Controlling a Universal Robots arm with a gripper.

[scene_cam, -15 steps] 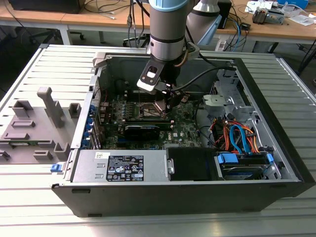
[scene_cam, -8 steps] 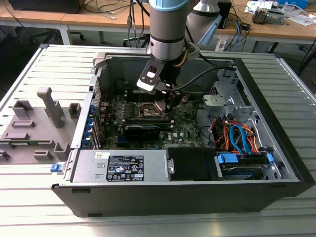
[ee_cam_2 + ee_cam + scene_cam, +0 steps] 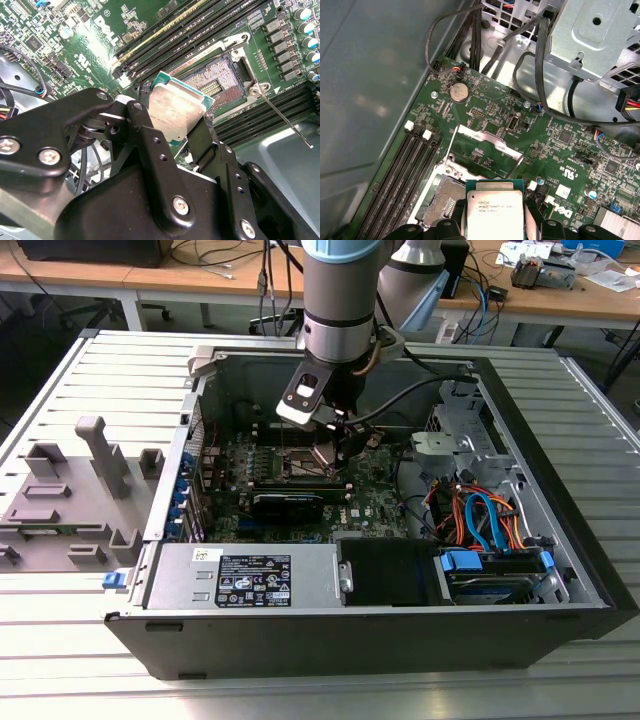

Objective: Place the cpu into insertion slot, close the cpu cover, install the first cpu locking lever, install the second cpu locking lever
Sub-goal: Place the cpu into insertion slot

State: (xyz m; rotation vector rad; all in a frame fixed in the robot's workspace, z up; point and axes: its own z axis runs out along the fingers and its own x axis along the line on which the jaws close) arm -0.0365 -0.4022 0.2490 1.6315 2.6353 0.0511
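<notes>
Over insertion slot (image 3: 220, 80): end effector (image 3: 174, 131) w/ cpu (image 3: 176, 111).

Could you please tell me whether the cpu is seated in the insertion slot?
Out: the gripper holds the cpu clear of the insertion slot, whose bare contacts show beside it.

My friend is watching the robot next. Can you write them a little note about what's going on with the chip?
Gripper: shut on the small flat square silvery-topped cpu, held close over the green circuit board, not seated.
Square silver-rimmed insertion slot: bare, pins showing.
Thin silvery windowed cpu cover: standing open.
Thin metal locking lever: up, unlatched.
Done: cpu picked up. Left: seating it, cover, both levers.
</notes>
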